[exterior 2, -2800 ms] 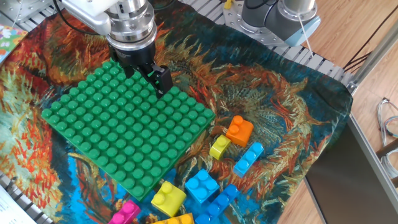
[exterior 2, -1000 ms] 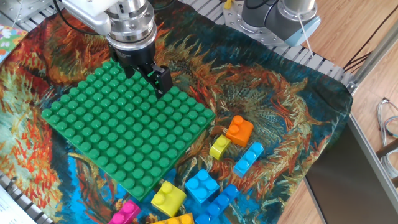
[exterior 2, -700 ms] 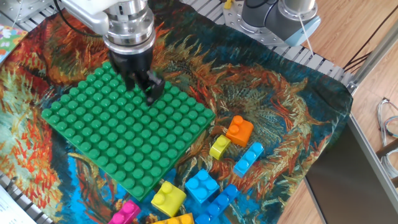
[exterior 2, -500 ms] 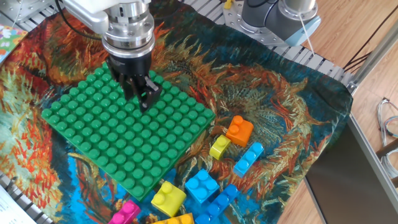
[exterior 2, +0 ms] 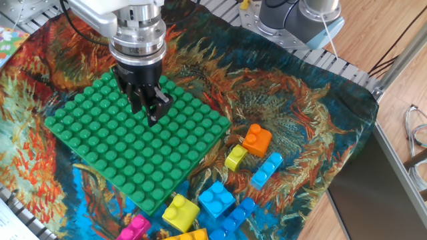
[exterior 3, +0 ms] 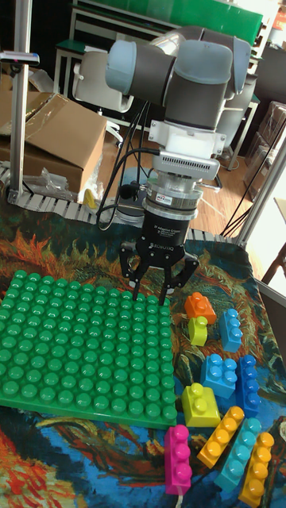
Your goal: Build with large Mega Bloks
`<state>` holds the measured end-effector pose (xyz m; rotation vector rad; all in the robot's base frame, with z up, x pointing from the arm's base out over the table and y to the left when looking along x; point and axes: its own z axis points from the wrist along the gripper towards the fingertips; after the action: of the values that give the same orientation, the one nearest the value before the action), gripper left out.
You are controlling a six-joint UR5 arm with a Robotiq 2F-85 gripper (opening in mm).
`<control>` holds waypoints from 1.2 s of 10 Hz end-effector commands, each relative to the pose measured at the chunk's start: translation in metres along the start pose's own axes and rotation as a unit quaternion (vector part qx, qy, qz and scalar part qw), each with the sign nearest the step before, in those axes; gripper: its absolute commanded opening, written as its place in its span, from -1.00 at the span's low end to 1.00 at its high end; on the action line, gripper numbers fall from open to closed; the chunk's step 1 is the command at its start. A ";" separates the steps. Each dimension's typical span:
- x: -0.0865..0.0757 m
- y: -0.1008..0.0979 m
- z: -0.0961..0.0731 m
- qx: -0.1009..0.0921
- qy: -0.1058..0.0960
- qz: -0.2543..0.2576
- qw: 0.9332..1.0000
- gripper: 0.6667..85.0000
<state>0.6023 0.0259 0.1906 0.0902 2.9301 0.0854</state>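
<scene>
My gripper [exterior 2: 147,110] [exterior 3: 161,287] hangs open well above the far right part of the green baseplate [exterior 2: 127,150] [exterior 3: 71,349], with nothing between its fingers. The large Mega Bloks lie loose on the patterned cloth to the right of and in front of the plate. An orange brick [exterior 2: 257,140] [exterior 3: 199,305], a small yellow one [exterior 2: 235,158] [exterior 3: 199,329] and a long light blue one [exterior 2: 267,170] [exterior 3: 231,328] are nearest the gripper. Closer to the front lie a blue brick [exterior 2: 217,199] [exterior 3: 222,373], a yellow brick [exterior 2: 180,212] [exterior 3: 200,403] and a pink one [exterior 2: 133,230] [exterior 3: 178,459].
A dark blue brick [exterior 3: 248,381], a long orange-yellow brick [exterior 3: 221,436] and other long bricks [exterior 3: 241,451] lie at the front right. The arm's base [exterior 2: 300,17] stands behind the cloth. The table's metal right edge [exterior 2: 373,133] borders the cloth.
My gripper has turned about its wrist and shifted a little forward and left over the baseplate. No brick has moved.
</scene>
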 end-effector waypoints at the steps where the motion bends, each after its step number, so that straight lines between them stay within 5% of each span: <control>1: 0.003 0.003 -0.003 -0.009 0.006 -0.006 1.000 0.05; 6: 0.008 0.015 -0.010 -0.027 0.013 -0.017 0.999 0.08; 12: 0.008 0.012 -0.011 -0.018 0.015 -0.043 0.999 0.09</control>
<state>0.5915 0.0363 0.1981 -0.0201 2.9622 0.1168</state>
